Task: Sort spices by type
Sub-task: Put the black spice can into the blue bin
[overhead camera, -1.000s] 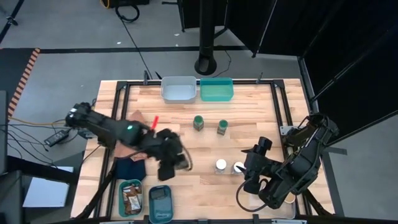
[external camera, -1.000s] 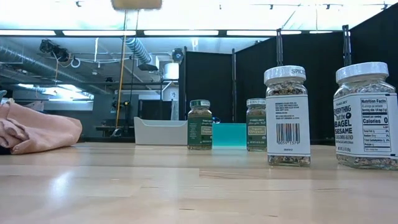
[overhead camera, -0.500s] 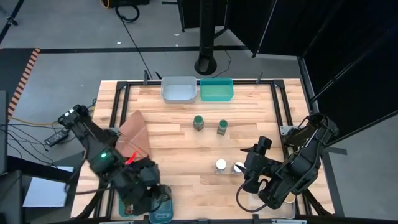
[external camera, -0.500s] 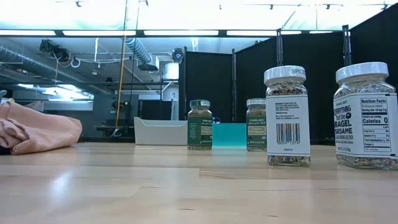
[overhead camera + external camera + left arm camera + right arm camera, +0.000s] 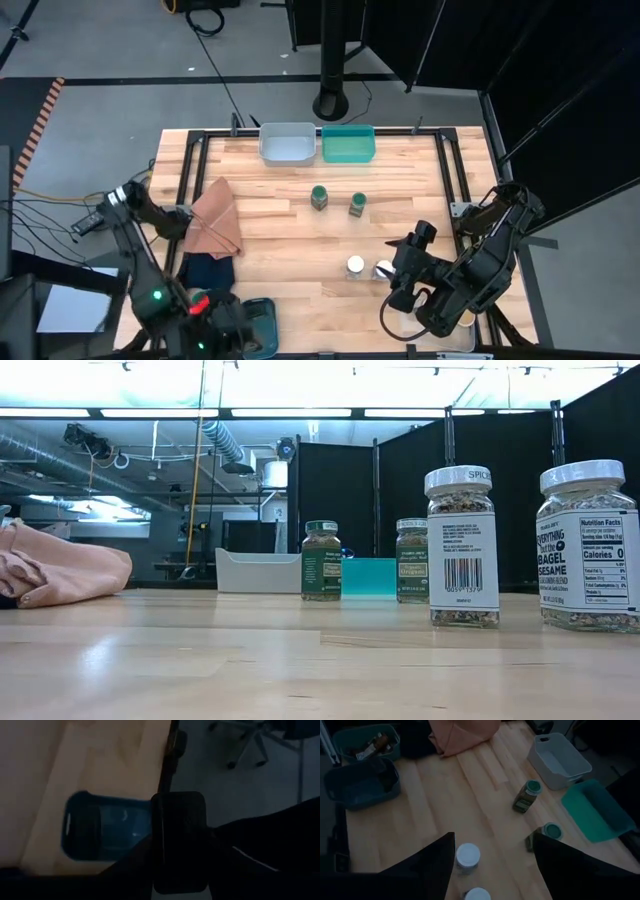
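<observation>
Left gripper (image 5: 232, 335) hangs over the table's near-left edge, part open and empty. Right gripper (image 5: 402, 272), fingers spread, waits beside the white-lidded jars (image 5: 355, 265); open wood stretches mid-table.

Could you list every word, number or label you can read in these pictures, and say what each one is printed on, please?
"SPICE": lid rim of the nearer white-lidded jar, low view.
"EVERYTHING but the BAGEL SESAME": label of the white-lidded jar at the right edge.
"Nutrition Facts", "Calories 0": same jar's label.
Barcode digits on the nearer jar: too small to read.
Labels on the two green-lidded jars: too small to read.
Other views: no readable text.
</observation>
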`<act>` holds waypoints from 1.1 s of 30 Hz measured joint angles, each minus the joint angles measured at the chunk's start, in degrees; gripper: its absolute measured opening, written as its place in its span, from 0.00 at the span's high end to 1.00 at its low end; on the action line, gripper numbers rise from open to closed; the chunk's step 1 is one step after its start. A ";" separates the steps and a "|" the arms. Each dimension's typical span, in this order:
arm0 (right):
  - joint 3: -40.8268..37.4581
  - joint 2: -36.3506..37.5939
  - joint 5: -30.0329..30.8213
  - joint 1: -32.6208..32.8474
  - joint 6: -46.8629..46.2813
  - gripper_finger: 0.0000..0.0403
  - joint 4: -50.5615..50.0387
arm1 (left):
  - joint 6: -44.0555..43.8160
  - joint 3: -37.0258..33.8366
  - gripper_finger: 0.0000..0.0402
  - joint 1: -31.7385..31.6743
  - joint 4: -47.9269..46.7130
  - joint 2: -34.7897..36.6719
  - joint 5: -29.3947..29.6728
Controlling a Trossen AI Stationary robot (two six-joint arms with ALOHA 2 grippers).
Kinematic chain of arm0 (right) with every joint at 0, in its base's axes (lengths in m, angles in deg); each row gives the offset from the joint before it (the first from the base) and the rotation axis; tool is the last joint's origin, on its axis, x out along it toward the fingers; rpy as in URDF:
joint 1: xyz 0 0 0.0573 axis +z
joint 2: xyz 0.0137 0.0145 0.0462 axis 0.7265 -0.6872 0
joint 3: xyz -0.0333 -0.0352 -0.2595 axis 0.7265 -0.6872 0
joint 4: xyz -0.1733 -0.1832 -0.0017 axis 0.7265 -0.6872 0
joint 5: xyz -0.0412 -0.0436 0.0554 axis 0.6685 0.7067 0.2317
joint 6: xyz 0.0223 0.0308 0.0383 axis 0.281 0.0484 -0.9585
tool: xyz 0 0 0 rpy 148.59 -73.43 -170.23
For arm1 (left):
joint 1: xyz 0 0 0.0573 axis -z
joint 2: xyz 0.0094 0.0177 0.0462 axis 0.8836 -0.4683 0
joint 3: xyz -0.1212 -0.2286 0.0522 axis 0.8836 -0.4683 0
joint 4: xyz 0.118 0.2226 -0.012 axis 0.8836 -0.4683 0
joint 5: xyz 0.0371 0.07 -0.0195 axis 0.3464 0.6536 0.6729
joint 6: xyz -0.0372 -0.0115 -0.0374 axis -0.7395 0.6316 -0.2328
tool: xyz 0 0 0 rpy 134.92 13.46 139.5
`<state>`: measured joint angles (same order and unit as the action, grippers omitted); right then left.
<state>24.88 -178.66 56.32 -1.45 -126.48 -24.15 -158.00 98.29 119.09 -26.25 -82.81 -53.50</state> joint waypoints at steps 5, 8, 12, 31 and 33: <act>0.00 0.00 0.00 0.00 -0.10 0.32 0.84 | -0.32 0.00 0.66 1.61 1.05 -4.71 0.14; 0.00 0.00 0.00 0.00 -0.45 0.32 1.12 | -0.34 0.00 0.66 1.69 -0.46 -7.22 0.32; 0.00 0.00 -0.02 0.00 -0.45 0.32 1.69 | -0.35 -0.02 0.66 1.34 -2.56 -9.34 1.51; 0.00 0.00 -0.15 0.00 -0.60 0.32 2.63 | -0.01 -4.52 0.66 1.22 1.60 -10.27 3.47; 0.00 0.00 -0.15 0.00 -0.57 0.32 2.61 | 0.00 -4.52 0.66 1.22 1.33 -10.24 3.69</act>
<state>24.88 -178.66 56.17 -1.45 -127.05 -21.54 -158.00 93.77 120.31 -24.92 -93.05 -49.82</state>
